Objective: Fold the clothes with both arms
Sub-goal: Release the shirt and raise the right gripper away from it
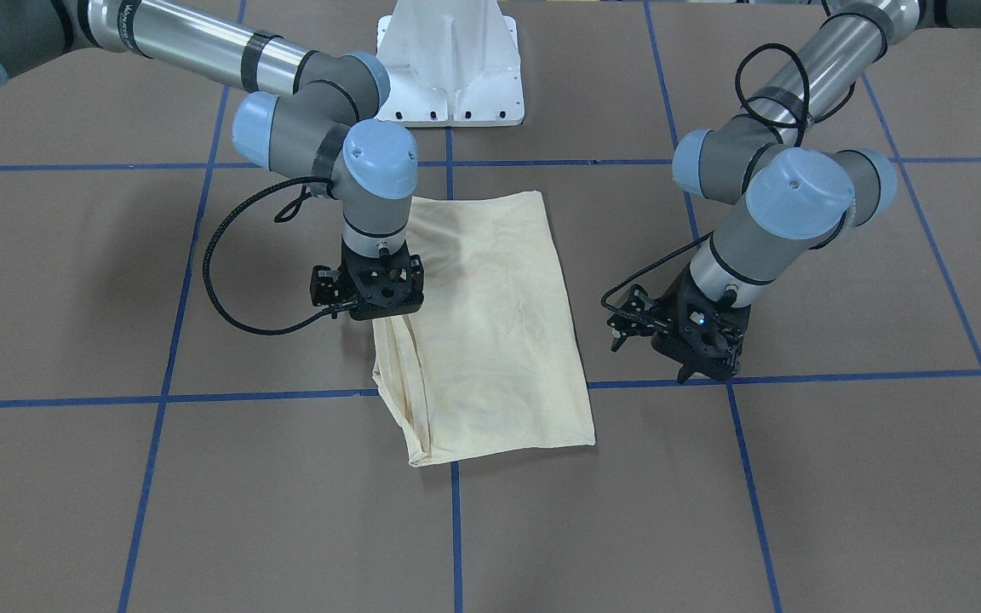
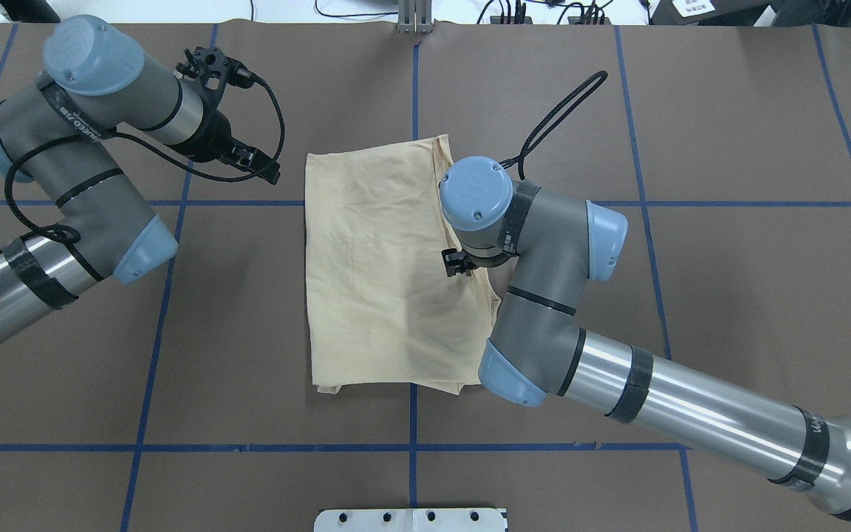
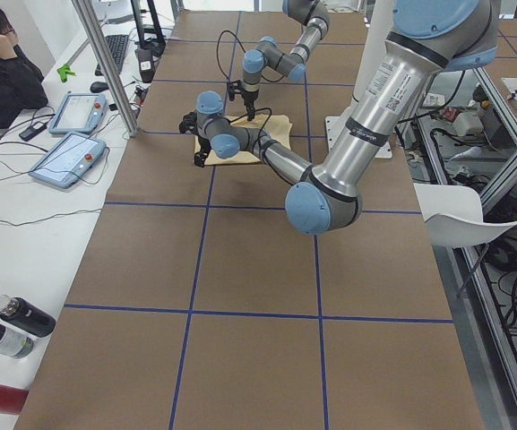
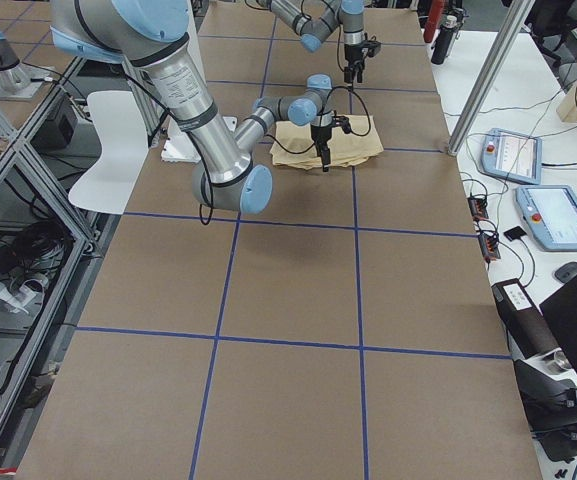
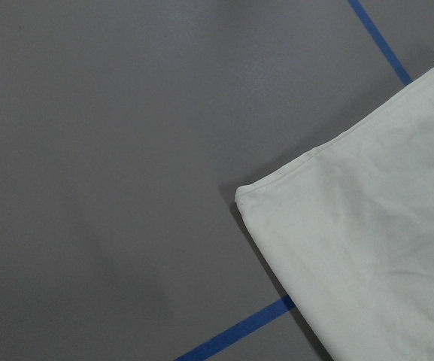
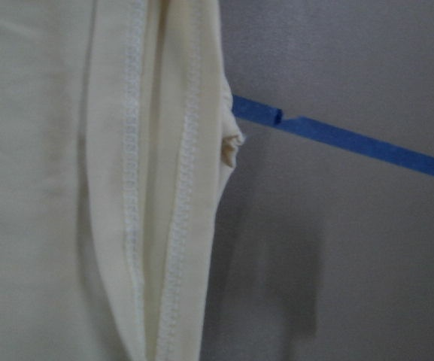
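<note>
Right hand [image 1: 375, 308] hangs over the folded, lightly creased cream shirt [image 1: 490, 323].

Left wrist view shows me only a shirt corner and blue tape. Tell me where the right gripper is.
Observer: The right gripper stands upright over the shirt, at the side edge away from your arm.
Operator: Report whether it holds cloth.
Observer: It holds none, because its fingers are wide open. The right wrist view shows layered stitched hems lying there.
Operator: Now give me my own gripper's position.
Observer: The left gripper hangs tilted over bare table, clear of the shirt, and its jaws look apart.
</note>
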You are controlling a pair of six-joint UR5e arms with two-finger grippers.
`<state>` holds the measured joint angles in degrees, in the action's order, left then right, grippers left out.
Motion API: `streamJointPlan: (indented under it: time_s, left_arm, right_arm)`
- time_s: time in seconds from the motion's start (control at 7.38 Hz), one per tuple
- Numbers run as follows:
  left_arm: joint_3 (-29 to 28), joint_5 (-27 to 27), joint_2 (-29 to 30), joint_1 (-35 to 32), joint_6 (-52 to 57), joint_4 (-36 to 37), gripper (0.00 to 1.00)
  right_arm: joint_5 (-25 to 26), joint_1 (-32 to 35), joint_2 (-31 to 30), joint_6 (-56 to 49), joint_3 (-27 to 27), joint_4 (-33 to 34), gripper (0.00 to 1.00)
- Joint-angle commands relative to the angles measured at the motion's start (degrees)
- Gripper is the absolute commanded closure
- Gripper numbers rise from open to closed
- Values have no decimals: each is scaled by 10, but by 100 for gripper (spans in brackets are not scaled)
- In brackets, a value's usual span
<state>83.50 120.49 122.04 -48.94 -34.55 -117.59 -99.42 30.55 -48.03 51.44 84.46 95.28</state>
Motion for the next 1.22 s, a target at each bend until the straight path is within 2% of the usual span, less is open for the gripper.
streamJointPlan:
  time_s: [0.0,0.27,0.41,0.54,0.68,0.81,0.95,1.08]
  left_arm:
    - [0,0,-1,1,0,0,0]
    - [4,0,-1,1,-2,0,0]
    - [8,-1,0,2,-23,0,0]
    - [37,-6,-3,21,-64,2,0]
    - [84,-8,-36,50,-113,2,0]
    - [133,-33,-61,80,-165,3,0]
    - [166,-62,-87,133,-221,5,0]
    - [173,-93,-91,178,-260,6,0]
  right_arm:
    - [1,14,-62,-24,53,5,1]
    - [3,21,-156,-26,150,5,0]
    - [-2,21,-174,-12,189,5,0]
    - [-15,21,-175,48,205,0,0]
    - [-23,21,-174,111,228,-7,0]
    - [-24,21,-176,171,261,-7,0]
    - [-24,20,-185,235,282,-9,0]
    - [-24,13,-200,256,286,-46,0]
